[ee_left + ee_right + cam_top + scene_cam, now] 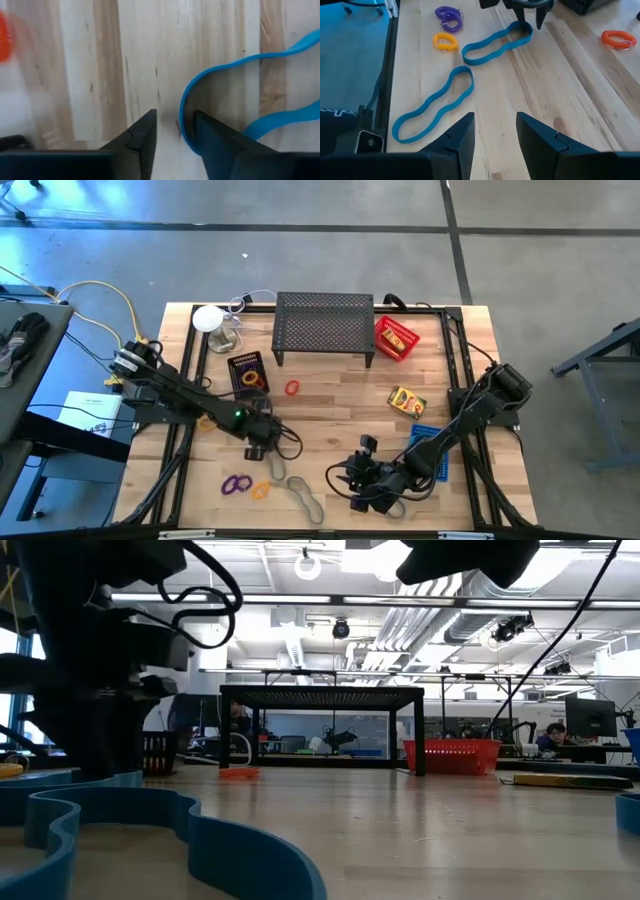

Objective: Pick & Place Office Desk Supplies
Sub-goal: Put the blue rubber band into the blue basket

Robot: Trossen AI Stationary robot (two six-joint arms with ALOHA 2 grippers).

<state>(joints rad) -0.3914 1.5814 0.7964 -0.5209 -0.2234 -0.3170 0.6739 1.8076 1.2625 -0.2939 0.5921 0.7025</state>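
Left gripper (528,19) is standing released over the near end of a blue band (185,112), its two dark fingers straddling the curved tip without pinching it, so nothing is being held yet. That band is lying flat on the wooden table (560,85), toward the front edge and a little left of the middle, pinched in at the waist like a stretched figure of eight. It is looking like thin, soft rubber or silicone: light, floppy, likely to sag and swing once lifted, and sitting so low on the wood that the fingers are probably needing to press right down to catch it. The rounded end is seeming the best place to grip, since both sides of the loop are running close together there. A second blue band (395,131) is lying just beside it, apart. Near them, coiled plastic rings are resting: a purple ring (449,14), a yellow ring (445,41) and, well apart, an orange ring (617,38), all springy-looking spirals. Right gripper (495,122) is waiting raised over the front of the table, fingers parted and empty.
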